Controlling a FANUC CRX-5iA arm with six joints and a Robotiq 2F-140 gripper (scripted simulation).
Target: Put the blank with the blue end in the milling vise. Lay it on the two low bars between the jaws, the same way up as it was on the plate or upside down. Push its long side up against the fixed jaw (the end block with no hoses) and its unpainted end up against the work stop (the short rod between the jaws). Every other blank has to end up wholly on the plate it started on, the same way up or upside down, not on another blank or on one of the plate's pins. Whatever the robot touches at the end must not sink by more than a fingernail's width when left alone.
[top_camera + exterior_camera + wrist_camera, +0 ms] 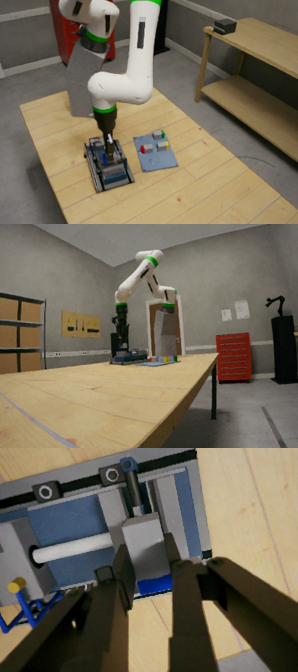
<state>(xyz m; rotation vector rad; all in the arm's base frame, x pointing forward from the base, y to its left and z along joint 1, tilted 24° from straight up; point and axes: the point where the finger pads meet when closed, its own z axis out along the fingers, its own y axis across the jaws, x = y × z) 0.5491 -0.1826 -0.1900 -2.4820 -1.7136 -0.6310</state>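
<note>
Grey concrete walls ring a pale wooden plank table [213, 183], and toward one side of it the grey rectangular metal blank with the blue end [144, 545] is clamped between the two dark fingers of the gripper [149, 579], jaws closed hard on its long sides. From the wrist view the blank hangs over the blue-and-grey milling vise [110, 168], its unpainted end pointing toward the short dark rod of the work stop [133, 490] and sitting just beside the rod's tip, its blue end nearest the camera at the vise's edge. A pale grey low bar [167, 503] runs alongside the blank to one side; whether the blank rests on it I cannot tell. A white cylindrical screw shaft [72, 547] reaches in from the grey end block [20, 560] on the other side. The white arm with green bands [141, 49] stands straight down over the vise. Just beside the vise lies the flat blue-grey plate [161, 161], carrying three grey blanks: one with a green end [158, 134], one with a yellow end [163, 145], one with a red end [147, 148], all apart from each other. A red drawer cabinet [233, 355] stands by the far wall.
</note>
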